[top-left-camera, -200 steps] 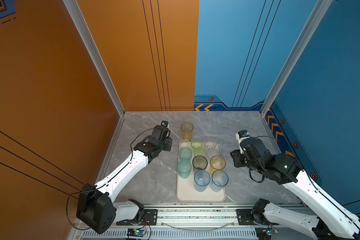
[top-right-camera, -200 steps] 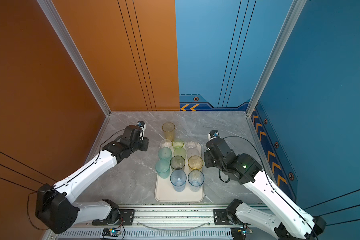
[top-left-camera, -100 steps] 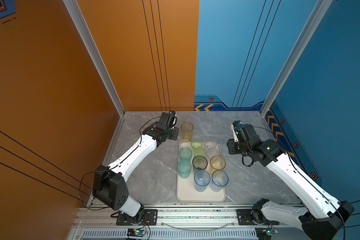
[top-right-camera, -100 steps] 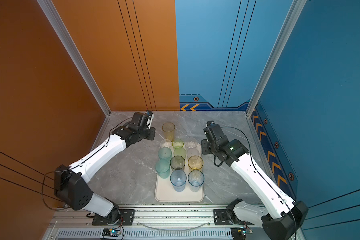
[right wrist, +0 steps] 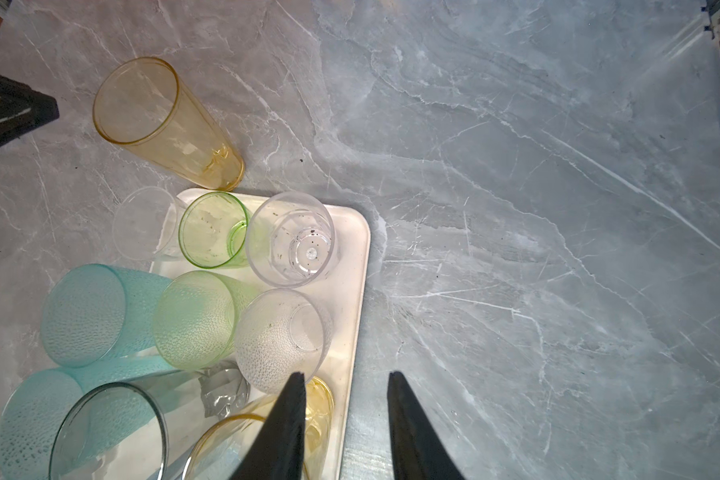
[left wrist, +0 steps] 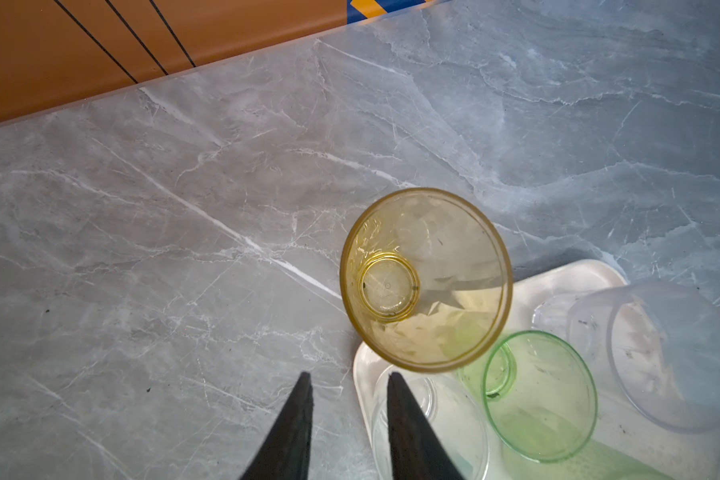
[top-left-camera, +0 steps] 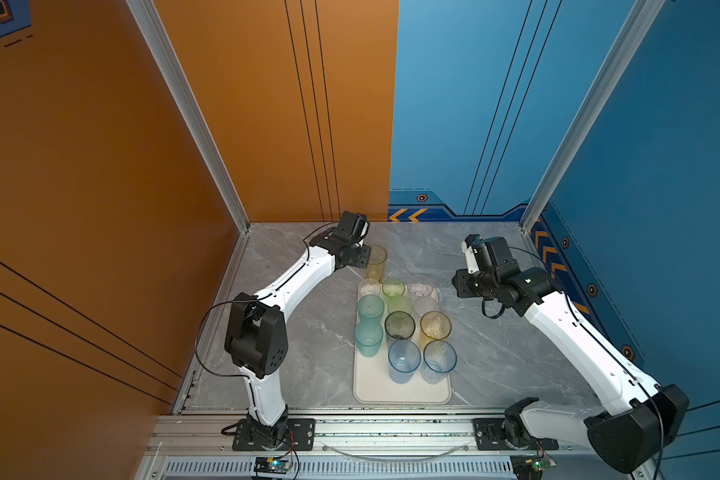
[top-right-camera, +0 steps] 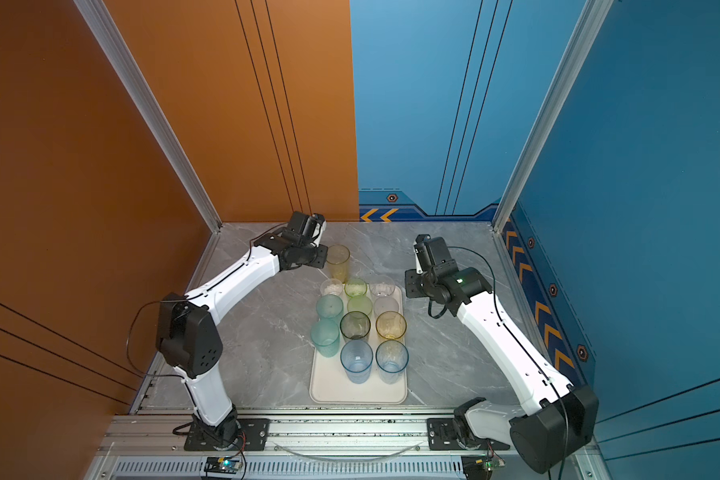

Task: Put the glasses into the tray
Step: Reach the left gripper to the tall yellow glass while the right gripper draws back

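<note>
The left pincer [left wrist: 348, 376] has swung over to the tall yellow glass [left wrist: 425, 278]. The glass stands on the bench [left wrist: 184, 187] just in front of its tips, beside the tray [left wrist: 533, 291] but not in it. Both this pincer and the right pincer [right wrist: 346, 374] are spread apart and empty. I think the yellow glass gets picked up next.

Grey marble-look table [top-left-camera: 316, 332]. Orange wall panels [top-left-camera: 100, 166] left and back-left of it, blue panels [top-left-camera: 474, 104] back-right and right. Aluminium posts [top-left-camera: 192, 120] at its back corners. Orange chevrons [top-left-camera: 406, 215] along the blue base. Slotted rail [top-left-camera: 391, 430] at its front. Even light.
</note>
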